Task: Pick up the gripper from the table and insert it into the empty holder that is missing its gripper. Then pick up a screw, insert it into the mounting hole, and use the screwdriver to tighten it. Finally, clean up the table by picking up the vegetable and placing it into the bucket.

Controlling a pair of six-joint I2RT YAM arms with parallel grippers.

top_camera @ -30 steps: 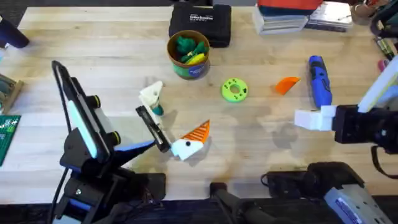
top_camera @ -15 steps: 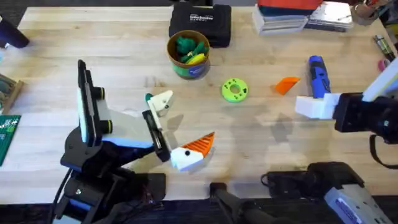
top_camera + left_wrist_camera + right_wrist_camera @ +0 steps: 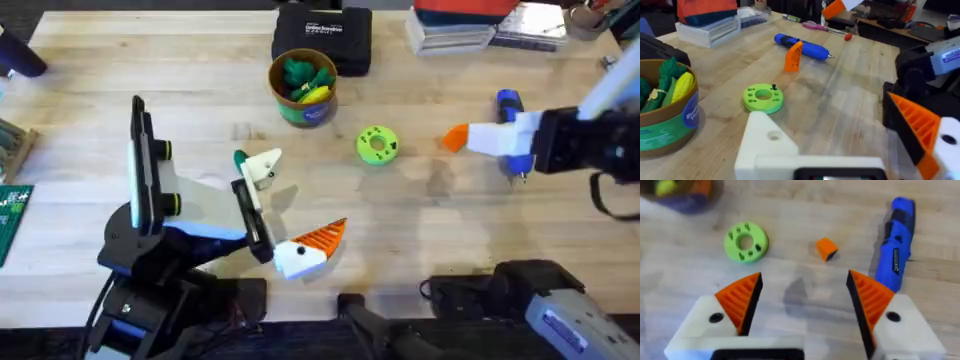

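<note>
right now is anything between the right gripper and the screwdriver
Nothing visible. The open right gripper hovers beside the blue screwdriver, with bare table between them. A small orange piece lies off to the side.

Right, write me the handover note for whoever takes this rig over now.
Right gripper: open, empty, hovering beside the thick blue-handled screwdriver, which lies on the table.
Left arm: its gripper is open and empty.
Loose orange ribbed finger: on the table near the screwdriver; not seated.
Round green bucket: holds green and yellow toys; unclear whether the vegetable is among them.
Left: insertion, screw, tightening, vegetable check.
</note>
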